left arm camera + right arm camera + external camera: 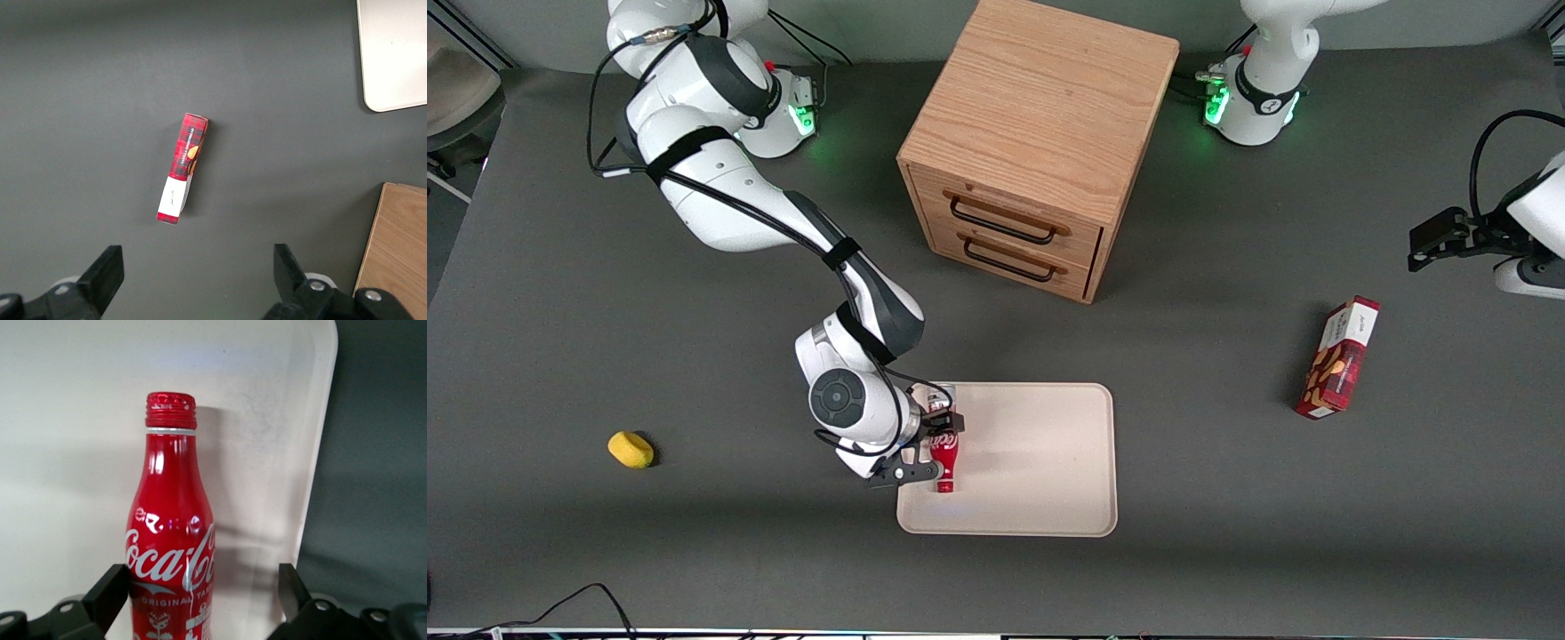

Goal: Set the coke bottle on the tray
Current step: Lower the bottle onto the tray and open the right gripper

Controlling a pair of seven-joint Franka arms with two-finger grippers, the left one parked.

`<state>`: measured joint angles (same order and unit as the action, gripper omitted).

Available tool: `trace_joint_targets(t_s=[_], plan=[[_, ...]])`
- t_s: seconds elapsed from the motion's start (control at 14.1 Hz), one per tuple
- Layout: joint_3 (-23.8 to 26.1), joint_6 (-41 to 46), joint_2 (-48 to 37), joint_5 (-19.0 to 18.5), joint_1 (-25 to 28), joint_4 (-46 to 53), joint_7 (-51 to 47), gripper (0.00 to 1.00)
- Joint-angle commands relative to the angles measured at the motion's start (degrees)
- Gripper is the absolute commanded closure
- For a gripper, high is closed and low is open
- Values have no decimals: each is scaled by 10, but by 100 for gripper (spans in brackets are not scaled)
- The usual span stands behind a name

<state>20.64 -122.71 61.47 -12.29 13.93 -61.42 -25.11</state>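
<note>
1. The coke bottle [172, 533] is seen lying over the tray [1040, 462], at the tray's end toward the working arm; its cap points toward the front camera and its base end shows past the gripper.
2. The bottle already rests on the tray surface.
3. The hand [200, 600] is positioned around the bottle's body. The fingers [110, 593] are spread, with a gap visible on at least one side, so the hand is judged apart, not clamped.
4. This open stance suggests that the release step is in hand and the task is nearly done.
5. A round bottle laid on its side may roll; the low rim is likely to check that.
6. On the table [1227, 551] a wooden drawer cabinet [1040, 151] stands farther from the front camera than the tray.
7. A red-and-white snack box [1339, 357] lies toward the parked arm's end, and a small yellow object [631, 449] toward the working arm's end.
</note>
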Motion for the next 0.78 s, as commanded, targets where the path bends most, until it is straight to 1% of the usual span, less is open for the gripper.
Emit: trace_joint_targets(t_s=[0.0, 0.43, 0.64, 0.71], plan=[[-2, 1, 2, -19, 5, 7, -21, 0], [2, 2, -20, -16, -1, 7, -21, 0], [5, 13, -77, -14, -14, 3, -20, 0], [4, 38, -106, -14, -19, -4, -20, 0]])
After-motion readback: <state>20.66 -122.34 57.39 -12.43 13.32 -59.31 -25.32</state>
